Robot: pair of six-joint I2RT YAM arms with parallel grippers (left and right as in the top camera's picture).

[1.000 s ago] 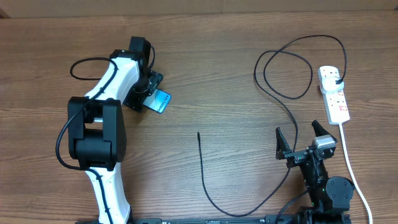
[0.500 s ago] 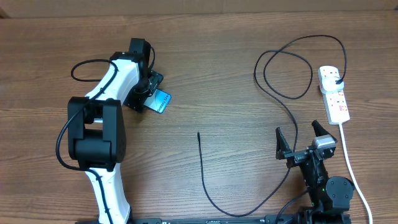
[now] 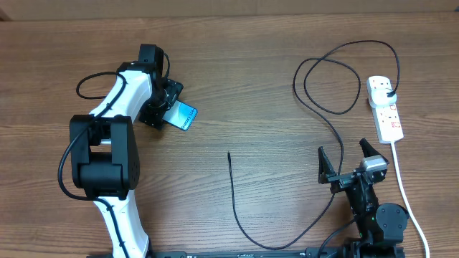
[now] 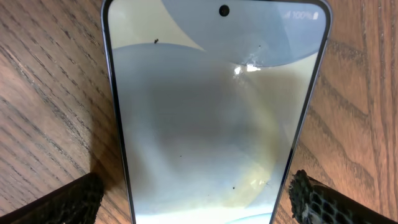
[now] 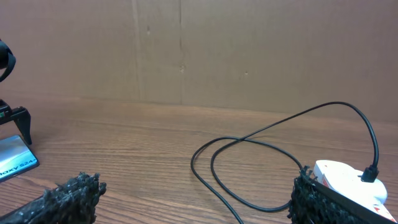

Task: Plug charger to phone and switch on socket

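The phone (image 3: 185, 116), its screen lit blue, lies flat at the left-centre of the table. My left gripper (image 3: 168, 107) is open and straddles its near end. In the left wrist view the phone (image 4: 214, 106) fills the frame between the two fingers (image 4: 193, 202), with a gap on each side. The charger cable's free tip (image 3: 229, 155) lies mid-table. The cable (image 3: 326, 107) runs in loops to its black plug (image 3: 388, 91), seated in the white socket strip (image 3: 385, 109) at the right. My right gripper (image 3: 348, 166) is open and empty, raised at the front right.
The strip's white cord (image 3: 401, 183) runs down the right side past my right arm. In the right wrist view lie the cable loops (image 5: 249, 168), the strip (image 5: 348, 180) and the distant phone (image 5: 15, 163). A cardboard wall (image 5: 199, 50) backs the table.
My left arm has shifted slightly to the left at the phone. The phone, the cable and the right arm have not moved.
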